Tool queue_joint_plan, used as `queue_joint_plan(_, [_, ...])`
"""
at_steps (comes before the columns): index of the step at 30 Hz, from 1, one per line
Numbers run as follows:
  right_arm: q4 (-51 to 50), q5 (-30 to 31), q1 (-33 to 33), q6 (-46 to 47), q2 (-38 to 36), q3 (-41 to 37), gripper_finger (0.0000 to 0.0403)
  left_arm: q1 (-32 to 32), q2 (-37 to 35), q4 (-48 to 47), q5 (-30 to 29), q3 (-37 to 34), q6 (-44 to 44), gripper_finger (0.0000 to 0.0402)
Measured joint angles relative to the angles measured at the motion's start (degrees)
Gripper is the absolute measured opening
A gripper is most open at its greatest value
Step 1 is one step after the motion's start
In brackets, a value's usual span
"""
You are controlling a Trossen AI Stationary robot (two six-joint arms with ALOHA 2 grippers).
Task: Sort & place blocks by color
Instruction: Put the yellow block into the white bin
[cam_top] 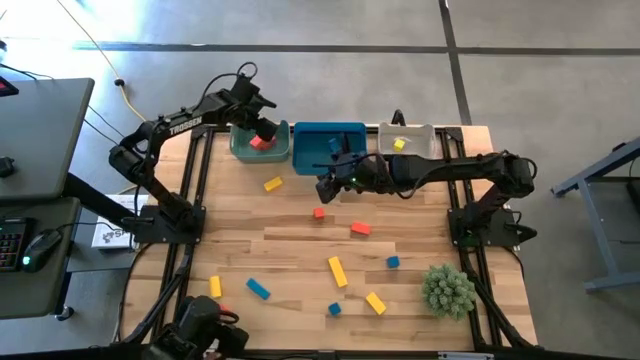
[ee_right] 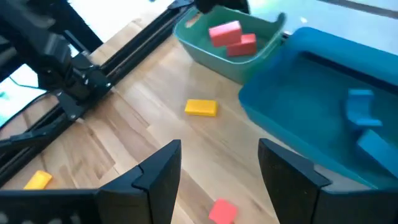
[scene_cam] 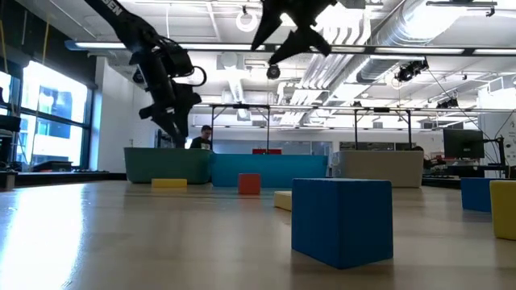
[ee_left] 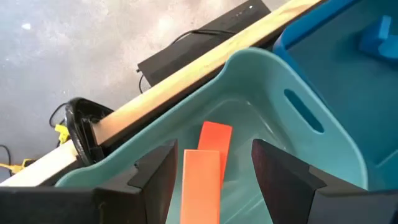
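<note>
The left gripper [ee_left: 211,177] hangs half open over the green bin [cam_top: 243,146], red blocks [ee_left: 205,168] lying directly beneath it with their own colour, while the right gripper [ee_right: 217,171], empty and spread, hovers above the loose blocks [cam_top: 338,270].

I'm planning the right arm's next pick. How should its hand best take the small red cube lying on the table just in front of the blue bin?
Probably straight from above. The small red cube sits flat on bare wood with open space all round, so the fingers can close on two opposite side faces. The right hand, open, hovers close by, near the blue bin. The left hand is over the teal bin.
</note>
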Motion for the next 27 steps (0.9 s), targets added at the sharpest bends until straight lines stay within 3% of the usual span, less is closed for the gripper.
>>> queue_joint_plan(4, [-10.02,-0.25,1.14,6.44,0.01,1.84,0.0202,-0.24,-0.94,-2.06,0.33,1.48,1.19,0.0195])
queue_joint_plan(11, [-20.49,-7.67,4.52,19.04,0.01,1.93,0.0202,-1.94,-4.41,-4.74,0.44,1.68,1.46,0.0197])
queue_joint_plan(22, [-26.17,-12.85,14.89,34.72,1.39,1.93,0.0202,-6.68,-7.48,-7.32,0.44,1.68,1.36,0.0197])
queue_joint_plan(27, [-28.21,-19.79,19.0,38.75,4.39,1.9,0.0202,-8.54,-7.48,-7.77,0.42,1.67,1.39,0.0196])
